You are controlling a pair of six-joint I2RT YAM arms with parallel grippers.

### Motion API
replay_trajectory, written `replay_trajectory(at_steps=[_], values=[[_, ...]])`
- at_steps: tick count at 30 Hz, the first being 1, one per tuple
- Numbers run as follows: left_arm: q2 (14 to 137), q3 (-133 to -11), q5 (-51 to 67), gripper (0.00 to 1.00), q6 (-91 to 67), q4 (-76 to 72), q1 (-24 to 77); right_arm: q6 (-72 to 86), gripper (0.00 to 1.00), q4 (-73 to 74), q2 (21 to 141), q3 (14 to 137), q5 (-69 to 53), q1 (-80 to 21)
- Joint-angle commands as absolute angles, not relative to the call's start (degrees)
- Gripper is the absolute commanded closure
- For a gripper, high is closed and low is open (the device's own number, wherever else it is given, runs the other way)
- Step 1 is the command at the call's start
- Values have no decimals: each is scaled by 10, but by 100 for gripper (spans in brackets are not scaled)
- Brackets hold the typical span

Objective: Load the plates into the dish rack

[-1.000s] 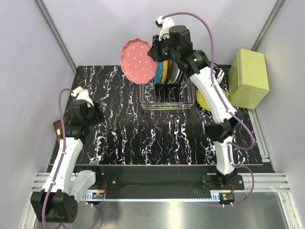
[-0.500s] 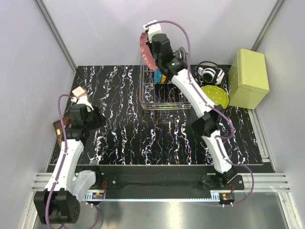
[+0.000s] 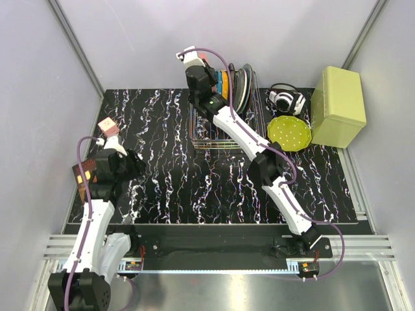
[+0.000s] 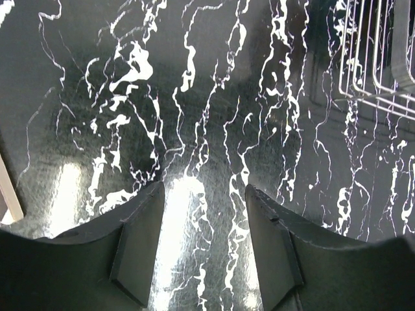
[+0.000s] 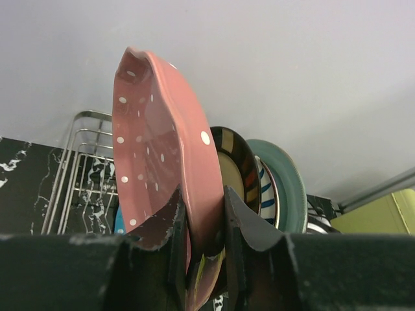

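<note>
Right pincer (image 5: 202, 197): closed on the near rim of the pink plate (image 5: 155, 162), one finger on each face; the arm is stretched out to the far edge of the tabletop (image 3: 168, 168). Pink plate: scalloped, white-dotted, held upright on edge above the left part of the dish rack (image 3: 224, 126); whether its lower rim already sits in a slot cannot be told. Dish rack: silver wire basket, standing at the far edge, a little right of the middle. Contents of the rack, all upright on edge: blue plate (image 3: 218, 87) and orange plate (image 3: 224, 83) just right of the pink one, then several dark plates (image 3: 243, 81) further right. In the right wrist view, those just behind the pink plate are a dark striped plate (image 5: 237, 168), a white plate with blue stripes (image 5: 266, 184) and a grey-green plate (image 5: 288, 188). Yellow-green plate (image 3: 290, 133): lying flat on the tabletop near the far right corner, between the rack and the yellow-green box (image 3: 337, 107), close beside both. Headphones (image 3: 285, 99): at the far edge, just beyond the yellow-green plate. Left pincer (image 4: 201, 240): wide open and holding nothing, both fingers (image 4: 139, 240) over bare black-and-white marbled surface near the left edge, well apart from the rack, whose wires show only in the upper right of the left wrist view.
</note>
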State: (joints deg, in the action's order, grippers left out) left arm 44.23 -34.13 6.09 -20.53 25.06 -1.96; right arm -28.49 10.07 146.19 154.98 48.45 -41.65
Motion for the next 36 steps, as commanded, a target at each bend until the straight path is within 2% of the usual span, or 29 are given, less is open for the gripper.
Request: replay_trajectory(at_steps=[1, 2, 4, 8, 9, 25, 36], values=[[416, -328, 77, 43, -220, 221, -23, -265, 100, -8, 1435, 1585, 544, -417], [413, -327, 75, 42, -222, 220, -23, -260, 100, -6, 1437, 1586, 548, -415], [405, -325, 76, 29, -230, 220, -23, -256, 100, -5, 1447, 1587, 557, -416], [391, -324, 67, 16, -231, 217, -23, -244, 100, -4, 1461, 1593, 554, -417], [391, -323, 64, 1, -232, 217, -23, -241, 100, -4, 1462, 1593, 551, -416], [391, -306, 66, 1, -264, 229, -24, -235, 100, -18, 1514, 1603, 547, -416], [400, -301, 78, 1, -268, 215, -25, -200, 100, -45, 1515, 1598, 606, -413]])
